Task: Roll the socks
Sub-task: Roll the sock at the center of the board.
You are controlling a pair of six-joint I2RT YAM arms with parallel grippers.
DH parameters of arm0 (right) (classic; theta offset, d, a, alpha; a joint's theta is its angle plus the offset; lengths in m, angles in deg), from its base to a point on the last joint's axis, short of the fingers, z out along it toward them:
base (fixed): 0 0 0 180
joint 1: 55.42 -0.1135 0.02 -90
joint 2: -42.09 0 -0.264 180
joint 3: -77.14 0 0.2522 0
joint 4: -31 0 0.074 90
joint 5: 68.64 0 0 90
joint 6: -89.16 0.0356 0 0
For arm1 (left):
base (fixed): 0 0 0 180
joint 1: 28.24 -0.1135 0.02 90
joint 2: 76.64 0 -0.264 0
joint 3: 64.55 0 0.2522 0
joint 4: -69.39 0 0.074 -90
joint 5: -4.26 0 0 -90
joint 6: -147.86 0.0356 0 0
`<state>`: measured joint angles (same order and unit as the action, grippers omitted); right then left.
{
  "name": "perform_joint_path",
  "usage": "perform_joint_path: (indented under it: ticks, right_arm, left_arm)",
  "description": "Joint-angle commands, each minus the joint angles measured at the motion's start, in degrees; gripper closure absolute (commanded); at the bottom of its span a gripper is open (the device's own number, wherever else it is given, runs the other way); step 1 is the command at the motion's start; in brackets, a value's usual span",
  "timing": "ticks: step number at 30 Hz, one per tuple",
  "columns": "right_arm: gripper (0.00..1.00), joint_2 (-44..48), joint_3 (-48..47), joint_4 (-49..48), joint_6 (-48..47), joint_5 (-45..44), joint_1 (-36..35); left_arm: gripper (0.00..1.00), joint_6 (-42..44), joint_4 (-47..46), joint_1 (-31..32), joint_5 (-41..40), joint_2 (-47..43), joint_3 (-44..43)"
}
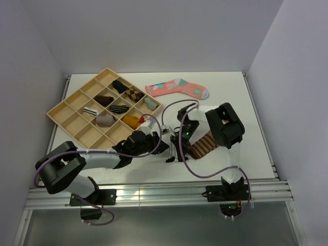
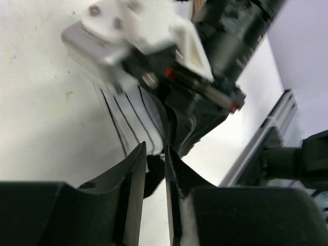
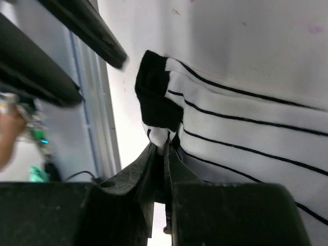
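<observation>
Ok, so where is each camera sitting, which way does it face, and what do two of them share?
Top external: above and behind the bases, looking down on the table, tray, left arm and right arm.
Left wrist: on the left arm, looking past its left tool at the white striped sock.
Right wrist: low over the table, its right tool pinching that sock's edge.
Shared: both wrist views show the white striped sock.

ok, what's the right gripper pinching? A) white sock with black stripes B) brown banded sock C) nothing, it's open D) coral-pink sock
A: in the right wrist view the right gripper is closed on the white striped sock beside its black end. The coral-pink sock lies well away from it.
</observation>
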<state>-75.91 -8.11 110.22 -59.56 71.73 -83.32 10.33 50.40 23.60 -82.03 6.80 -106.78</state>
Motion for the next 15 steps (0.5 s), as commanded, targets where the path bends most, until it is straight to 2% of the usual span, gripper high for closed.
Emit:
perform_joint_path:
  ticks: [1, 5, 9, 12, 15]
  right_arm:
    - [0.90, -2.59, -3.31, 6.88, -0.79, 3.16, 1.53]
    - [0.91, -3.73, -4.01, 6.18, 2.03, 3.24, 2.23]
    - [0.91, -6.62, -6.29, 9.69, 1.41, 4.03, 2.67]
    - [0.91, -7.86, -7.53, 11.28, 1.85, 4.12, 3.03]
    - [0.91, -7.60, -7.44, 10.23, 3.52, 3.42, 3.38]
  left_arm:
    - [0.73, 10.86, -5.91, 0.81, -1.43, 0.49, 1.13]
    - [0.71, 16.58, -8.20, 2.13, 3.48, 3.65, -0.01]
    - [0.66, 18.52, -10.57, 2.74, 7.44, 6.29, -1.06]
    - [0.53, 20.01, -9.97, 3.80, 8.86, 8.66, -3.34]
    - [0.51, 20.81, -10.13, 4.85, 9.56, 10.51, -4.58]
